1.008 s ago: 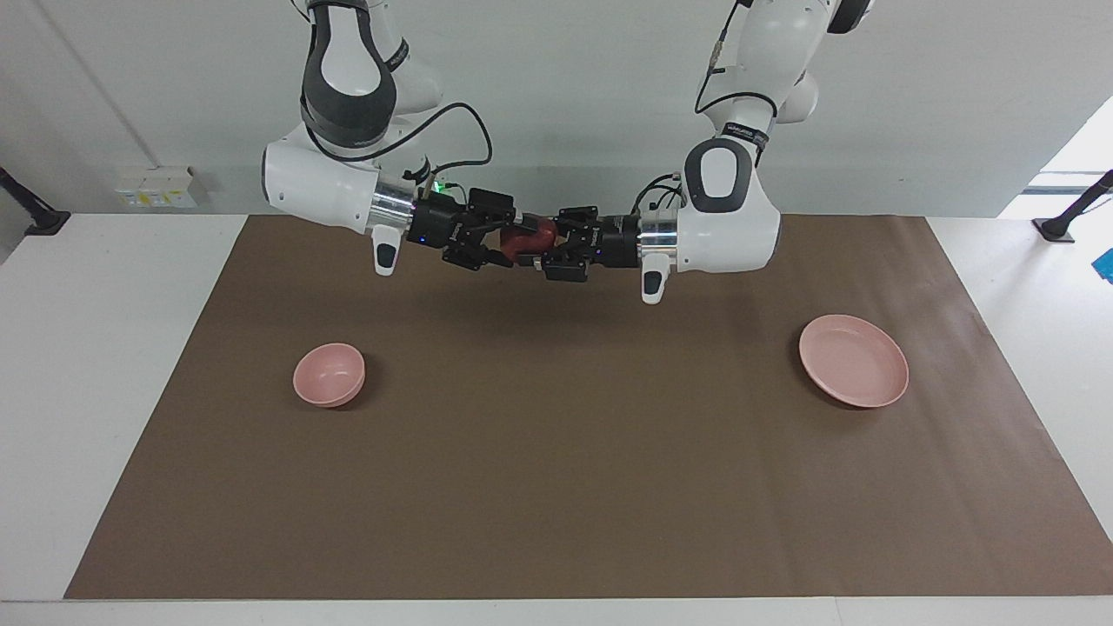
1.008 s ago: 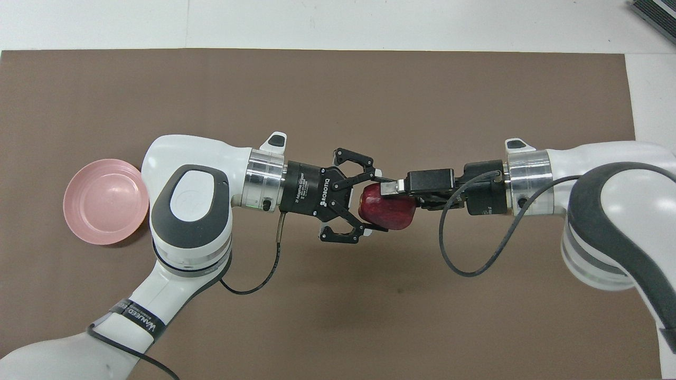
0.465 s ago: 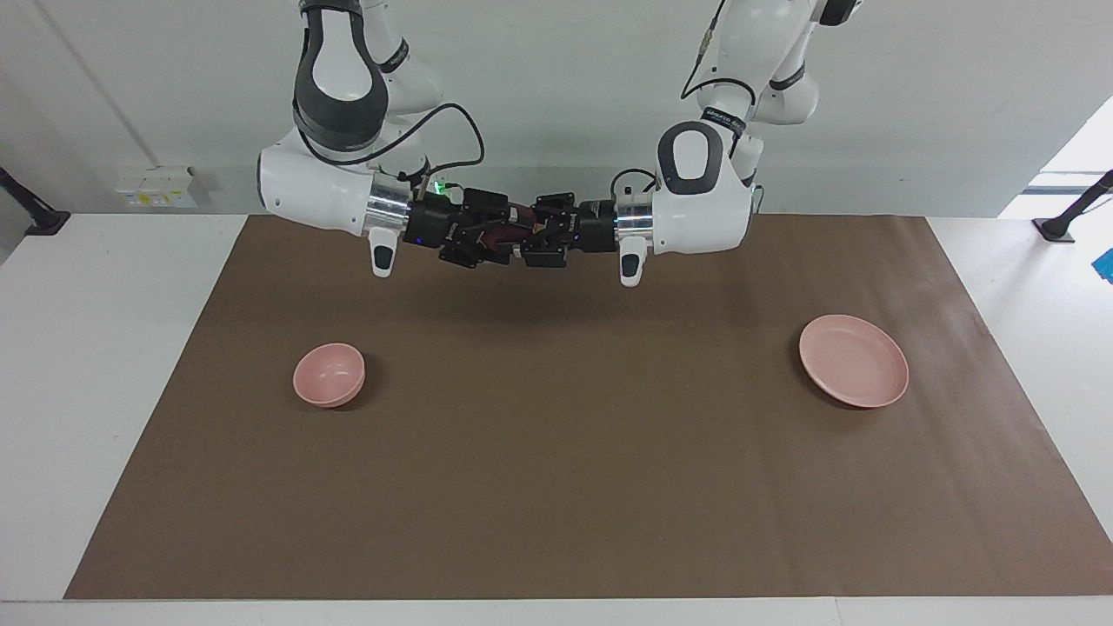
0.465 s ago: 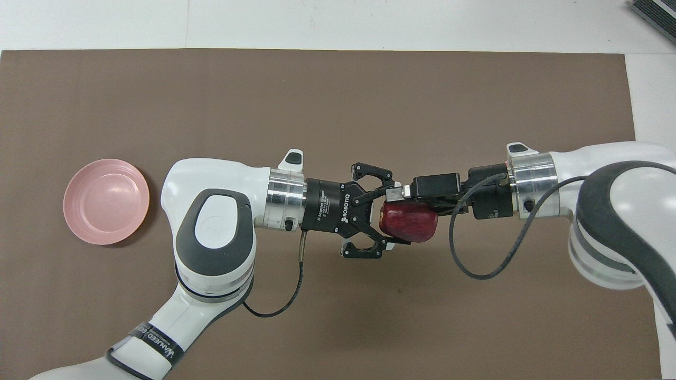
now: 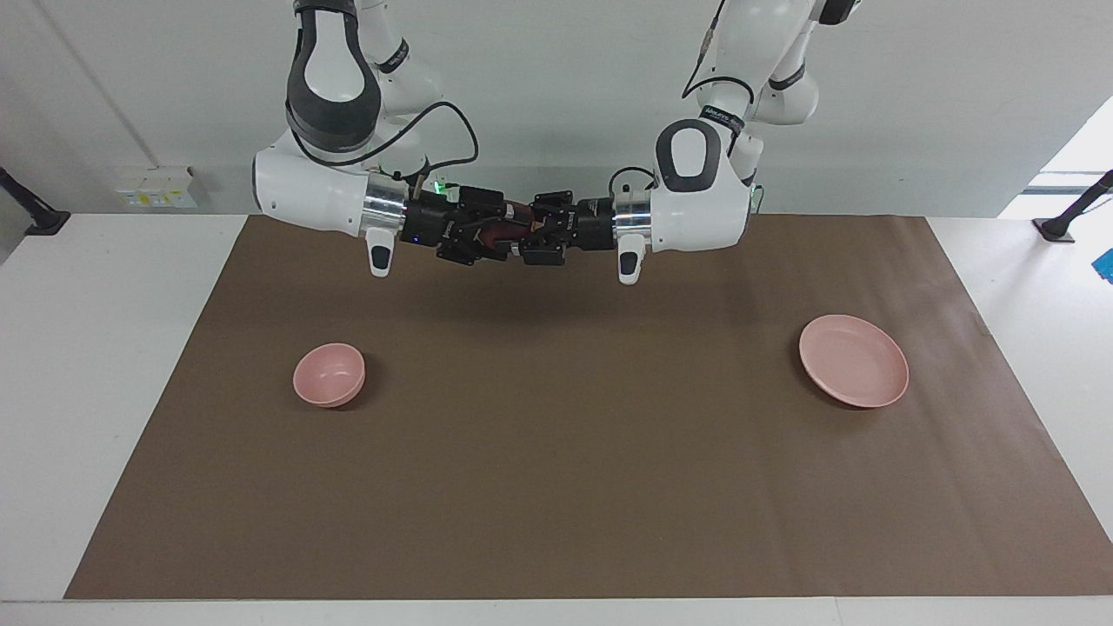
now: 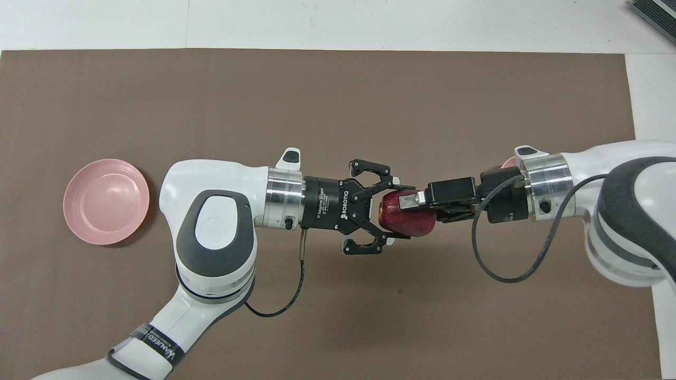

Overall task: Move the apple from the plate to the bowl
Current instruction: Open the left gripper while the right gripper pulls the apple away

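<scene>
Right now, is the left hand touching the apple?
Touching. The overhead view shows the left hand closed on the apple in the air, one fingertip on each of the apple's two sides.

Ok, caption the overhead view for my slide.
Mid-air handover: left gripper holds the apple above the mat, open right gripper around it.

Dark red apple point(image 6: 404, 221) hangs mid-frame in the air; empty pink plate point(image 5: 854, 360) right, small bowl point(image 5: 329, 374) left.
</scene>
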You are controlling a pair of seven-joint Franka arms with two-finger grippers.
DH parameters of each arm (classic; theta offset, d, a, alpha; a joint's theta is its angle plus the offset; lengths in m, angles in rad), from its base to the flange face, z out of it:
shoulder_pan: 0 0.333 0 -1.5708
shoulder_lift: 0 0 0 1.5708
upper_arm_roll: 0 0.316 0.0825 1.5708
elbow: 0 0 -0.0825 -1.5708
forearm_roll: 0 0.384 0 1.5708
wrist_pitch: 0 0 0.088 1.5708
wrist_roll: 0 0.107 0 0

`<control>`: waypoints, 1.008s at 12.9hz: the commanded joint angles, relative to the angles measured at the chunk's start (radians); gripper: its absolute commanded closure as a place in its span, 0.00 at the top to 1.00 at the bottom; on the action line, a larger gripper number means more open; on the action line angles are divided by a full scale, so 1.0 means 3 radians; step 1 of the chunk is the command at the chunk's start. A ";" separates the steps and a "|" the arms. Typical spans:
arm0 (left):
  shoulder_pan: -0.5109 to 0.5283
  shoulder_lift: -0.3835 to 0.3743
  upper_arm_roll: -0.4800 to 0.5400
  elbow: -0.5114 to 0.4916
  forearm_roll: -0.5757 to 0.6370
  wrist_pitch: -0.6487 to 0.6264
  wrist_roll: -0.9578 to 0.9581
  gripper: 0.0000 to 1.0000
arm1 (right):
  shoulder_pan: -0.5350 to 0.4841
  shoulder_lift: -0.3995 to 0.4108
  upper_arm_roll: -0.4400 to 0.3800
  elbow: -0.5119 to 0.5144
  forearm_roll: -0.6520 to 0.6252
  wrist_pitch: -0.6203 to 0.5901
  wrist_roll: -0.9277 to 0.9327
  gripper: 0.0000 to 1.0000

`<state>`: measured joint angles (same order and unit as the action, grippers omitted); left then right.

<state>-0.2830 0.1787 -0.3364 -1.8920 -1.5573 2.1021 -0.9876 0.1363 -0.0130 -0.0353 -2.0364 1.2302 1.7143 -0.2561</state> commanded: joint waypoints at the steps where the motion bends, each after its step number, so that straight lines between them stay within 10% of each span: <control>1: -0.0049 -0.0059 0.0037 -0.0080 -0.0055 0.0100 -0.0032 0.00 | -0.0009 -0.0100 0.0031 -0.0049 -0.0025 -0.0044 0.0000 1.00; 7: -0.0049 -0.0059 0.0037 -0.0080 -0.0050 0.0095 -0.0032 0.00 | 0.0011 -0.0105 0.0036 -0.0054 -0.0148 -0.0049 0.0015 1.00; 10: -0.0049 -0.0059 0.0032 -0.0080 -0.0050 0.0070 -0.0037 0.00 | 0.0011 -0.0100 0.0036 -0.0043 -0.0153 -0.0049 0.0096 0.14; 13: -0.0054 -0.0084 0.0032 -0.0105 -0.0050 0.0054 -0.0047 0.00 | 0.0062 -0.0064 0.0046 0.0008 -0.0235 -0.0018 0.0225 0.00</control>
<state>-0.2829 0.1794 -0.3352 -1.8973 -1.5574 2.1064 -0.9956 0.1425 -0.0178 -0.0280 -2.0367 1.1884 1.7111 -0.2345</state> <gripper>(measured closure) 0.264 0.115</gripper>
